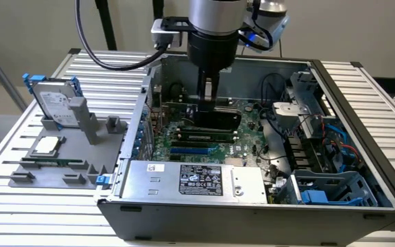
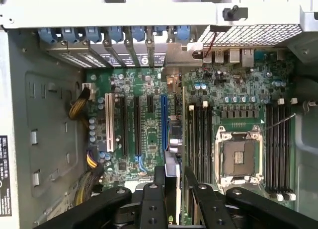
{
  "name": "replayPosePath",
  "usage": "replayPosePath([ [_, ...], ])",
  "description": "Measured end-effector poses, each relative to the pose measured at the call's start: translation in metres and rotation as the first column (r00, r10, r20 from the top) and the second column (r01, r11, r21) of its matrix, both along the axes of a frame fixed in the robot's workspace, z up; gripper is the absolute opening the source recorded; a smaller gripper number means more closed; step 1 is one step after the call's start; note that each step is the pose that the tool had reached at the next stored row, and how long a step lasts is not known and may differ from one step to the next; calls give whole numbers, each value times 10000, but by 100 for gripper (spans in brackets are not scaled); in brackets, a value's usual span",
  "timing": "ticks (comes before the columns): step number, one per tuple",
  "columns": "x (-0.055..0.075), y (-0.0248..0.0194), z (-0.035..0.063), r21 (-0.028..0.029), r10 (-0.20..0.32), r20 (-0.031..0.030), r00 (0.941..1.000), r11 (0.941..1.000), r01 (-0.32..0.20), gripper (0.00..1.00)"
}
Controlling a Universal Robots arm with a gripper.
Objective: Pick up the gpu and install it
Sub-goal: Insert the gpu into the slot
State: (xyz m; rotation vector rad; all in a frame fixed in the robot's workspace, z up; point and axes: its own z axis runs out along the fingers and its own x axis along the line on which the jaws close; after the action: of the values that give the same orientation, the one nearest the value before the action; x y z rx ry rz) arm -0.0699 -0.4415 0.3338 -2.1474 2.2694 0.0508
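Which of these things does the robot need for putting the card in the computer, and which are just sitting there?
For the job:
- gpu, held in the gripper
- motherboard inside the computer case

Just lying about:
- hard drive
- memory stick
- silver chip
All three sit on the grey holder outside the case.

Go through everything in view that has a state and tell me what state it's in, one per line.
Gripper: shut on the thin black-faced gpu card, held edge-on above the motherboard.
Grey computer case: side open, lying flat.
Blue expansion slot: empty.
Silver CPU socket: empty.
Silver hard drive with blue rails: upright in the grey holder.
Narrow green memory stick: lying in the holder.
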Motion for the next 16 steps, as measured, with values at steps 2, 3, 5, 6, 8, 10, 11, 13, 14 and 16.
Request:
replayPosePath([
  [2, -43, -2, -37, -1, -1, 6, 10000, 10000, 1, 0],
  [3, -64, -4, -55, -1, -1, 7, 10000, 10000, 1, 0],
  [5, -95, -12, -91, -1, 0, 8, 10000, 10000, 0, 0],
  [6, -104, -18, -109, 0, -1, 8, 10000, 10000, 1, 0],
  [8, -106, -55, -145, -2, 0, 6, 10000, 10000, 0, 0],
  [10, -107, -94, -182, -2, 0, 7, 10000, 10000, 0, 0],
  [11, -110, -103, -201, 1, 0, 9, 10000, 10000, 0, 0],
  [13, -125, -108, -237, -1, 0, 8, 10000, 10000, 0, 0],
  [14, -138, -108, -255, -2, -1, 8, 10000, 10000, 1, 0],
  [16, -171, -108, -291, -1, -5, 8, 10000, 10000, 5, 0],
])
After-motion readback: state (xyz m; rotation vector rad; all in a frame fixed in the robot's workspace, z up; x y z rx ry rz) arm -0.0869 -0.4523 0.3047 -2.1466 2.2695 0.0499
